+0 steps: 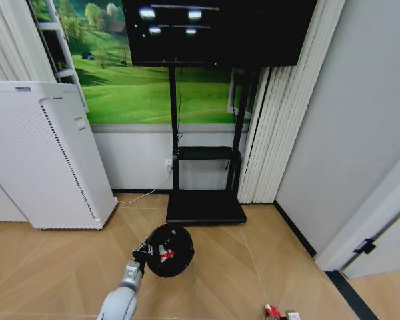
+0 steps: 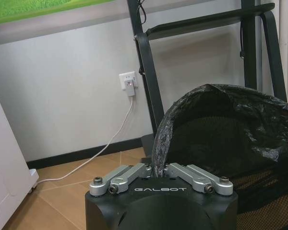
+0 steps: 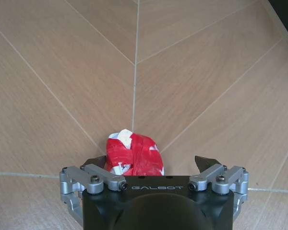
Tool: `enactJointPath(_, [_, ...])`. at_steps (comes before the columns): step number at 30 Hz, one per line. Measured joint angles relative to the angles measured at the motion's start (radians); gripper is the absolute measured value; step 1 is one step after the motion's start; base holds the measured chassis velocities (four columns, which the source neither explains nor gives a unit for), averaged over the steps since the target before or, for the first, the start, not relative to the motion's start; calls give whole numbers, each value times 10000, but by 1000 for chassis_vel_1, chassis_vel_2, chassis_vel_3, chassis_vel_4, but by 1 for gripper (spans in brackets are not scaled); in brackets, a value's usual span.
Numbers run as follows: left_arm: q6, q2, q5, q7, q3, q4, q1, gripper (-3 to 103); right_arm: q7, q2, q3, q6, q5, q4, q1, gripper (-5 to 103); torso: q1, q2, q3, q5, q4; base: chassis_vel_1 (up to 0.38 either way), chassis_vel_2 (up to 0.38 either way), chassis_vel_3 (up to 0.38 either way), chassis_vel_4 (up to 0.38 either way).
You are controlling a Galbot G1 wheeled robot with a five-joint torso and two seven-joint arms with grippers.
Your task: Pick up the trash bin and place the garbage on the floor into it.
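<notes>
The trash bin (image 1: 171, 251), small, black and round with a black bag liner, hangs just above the wooden floor in front of the TV stand. My left gripper (image 1: 143, 253) is shut on its near rim. In the left wrist view the fingers of the left gripper (image 2: 158, 172) pinch the crinkled liner edge of the bin (image 2: 230, 143). A red-and-white piece of garbage (image 1: 165, 253) lies inside the bin. My right gripper (image 3: 151, 163) is open, low over the floor, with a crumpled red-and-white wrapper (image 3: 133, 153) between its fingers. That wrapper (image 1: 272, 311) lies at the head view's lower edge.
A tall white perforated appliance (image 1: 47, 153) stands at the left. The black TV stand's base (image 1: 205, 208) lies just beyond the bin. A white cable runs from a wall socket (image 2: 128, 81) along the floor. A grey wall and a door frame (image 1: 360, 227) close the right side.
</notes>
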Motion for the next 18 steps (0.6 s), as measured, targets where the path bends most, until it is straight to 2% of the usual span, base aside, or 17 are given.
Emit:
enactJointPath(7, [-48, -45, 53, -2, 38, 102, 1, 3, -146, 170, -117, 66, -213, -625, 274, 102, 0, 0, 0, 0, 0, 0, 0, 0, 0])
enactJointPath(10, [-70, -58, 75, -3, 49, 128, 10, 3, -180, 205, -137, 94, -275, -742, 330, 94, 0, 0, 0, 1, 0, 0, 0, 0, 0])
enactJointPath(11, [-88, -73, 96, -3, 61, 152, 33, 3, -236, 261, -146, 139, -370, -907, 413, 88, 0, 0, 0, -1, 0, 0, 0, 0, 0])
enactJointPath(12, [-102, -88, 119, -4, 70, 172, 53, 3, -300, 316, -148, 172, -416, -1038, 505, 78, 0, 1, -1, -4, 2, 0, 0, 0, 0])
enactJointPath(13, [-102, -88, 119, -4, 70, 172, 53, 3, -300, 316, -148, 172, -416, -1038, 505, 78, 0, 1, -1, -4, 2, 0, 0, 0, 0])
enactJointPath(15, [-116, -110, 142, -6, 80, 212, 59, 3, -447, 335, -183, 251, -515, -1154, 540, 66, 0, 1, -1, -5, 3, 0, 0, 0, 0])
enactJointPath(17, [-117, -115, 146, -6, 80, 216, 58, 3, -456, 336, -187, 256, -523, -1154, 536, 66, 0, 1, -1, -5, 3, 0, 0, 0, 0])
enactJointPath(18, [-121, -127, 151, -7, 81, 228, 58, 3, -462, 337, -189, 261, -532, -1154, 524, 61, -1, 1, -2, -2, 3, 0, 0, 0, 0])
